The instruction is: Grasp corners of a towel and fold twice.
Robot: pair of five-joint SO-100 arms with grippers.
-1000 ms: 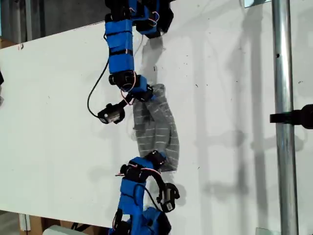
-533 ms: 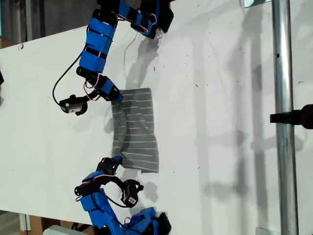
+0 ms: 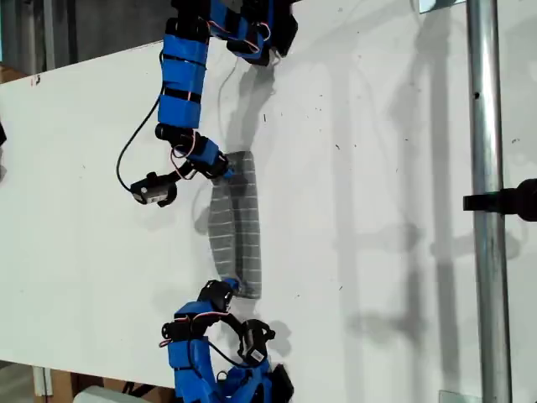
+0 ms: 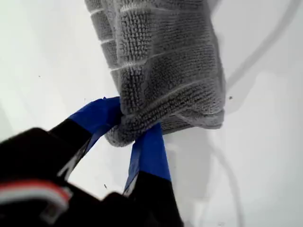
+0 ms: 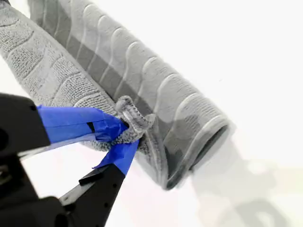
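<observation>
Wrist views, closest in. The first gripper (image 4: 133, 124) has its blue-taped jaws closed on a corner (image 4: 119, 135) of the grey striped towel (image 4: 165, 61). The cloth bunches between the two fingers. Beside the pinch the towel's end lies in stacked layers on the white table (image 4: 42, 56).

The second gripper (image 5: 126, 136) is also clamped, on another corner (image 5: 135, 116), which pokes out as a small crumpled tuft past the taped tips. Here the towel (image 5: 142, 71) is doubled over lengthwise, its end showing an open loop of fold.

Exterior view. The towel (image 3: 235, 225) lies as a narrow, slightly curved band near the middle of the table (image 3: 377, 210). One blue arm (image 3: 201, 323) holds the band's end nearer the picture's bottom edge. Another blue arm (image 3: 186, 92) reaches in from the top edge and holds the opposite end. I cannot tell from the wrist views which arm is first and which is second.

Farther to the exterior view's right, a metal pole (image 3: 487, 126) stands with a black clamp (image 3: 508, 201) on it, well apart from the towel.
</observation>
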